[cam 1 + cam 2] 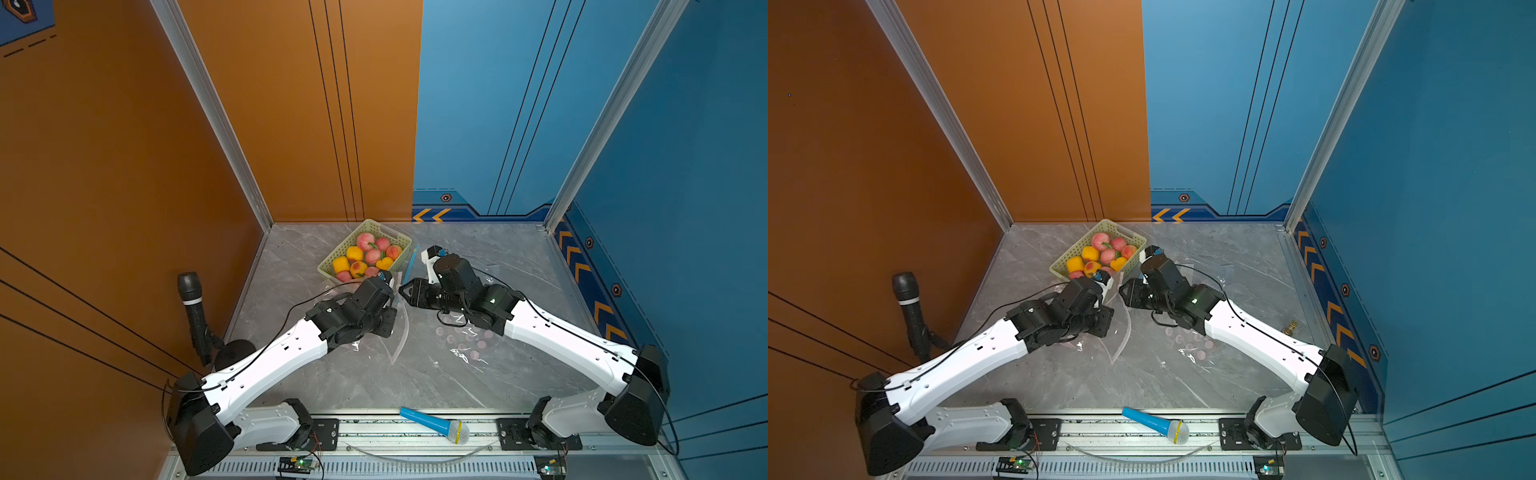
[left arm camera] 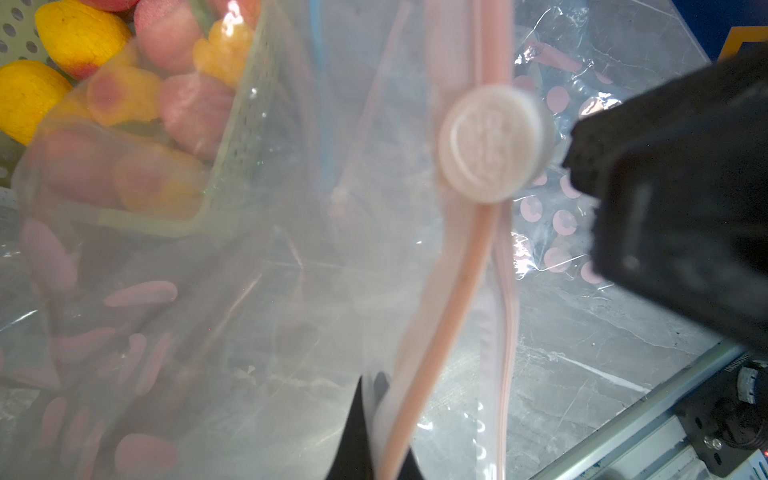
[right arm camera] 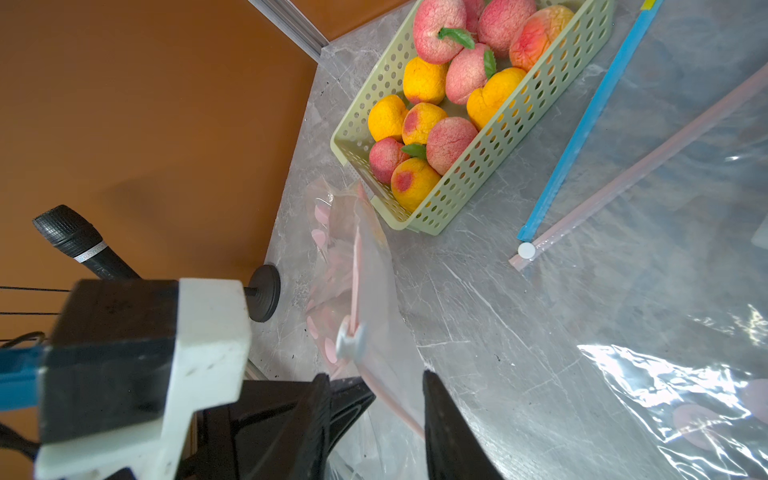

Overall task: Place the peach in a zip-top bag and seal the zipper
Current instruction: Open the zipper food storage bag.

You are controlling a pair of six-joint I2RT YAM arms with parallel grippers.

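Several pink and yellow peaches (image 1: 365,240) lie in a pale green perforated basket (image 1: 341,246) at the back of the table. None is in a gripper. My left gripper (image 2: 376,419) is shut on the pink zipper edge of a clear zip-top bag (image 2: 249,332) with pink dots, holding it up just in front of the basket. The bag's round white slider (image 2: 490,143) sits on the zipper above the grip. My right gripper (image 3: 376,415) is open, its jaws still short of the same zipper edge, to the right of it, about level with the slider (image 3: 348,340).
Two more clear bags lie flat to the right, one with a blue zipper (image 3: 582,137) and one with a pink zipper (image 3: 648,162). A black microphone on a stand (image 1: 192,307) is at the left wall. A blue toy microphone (image 1: 436,424) lies on the front rail.
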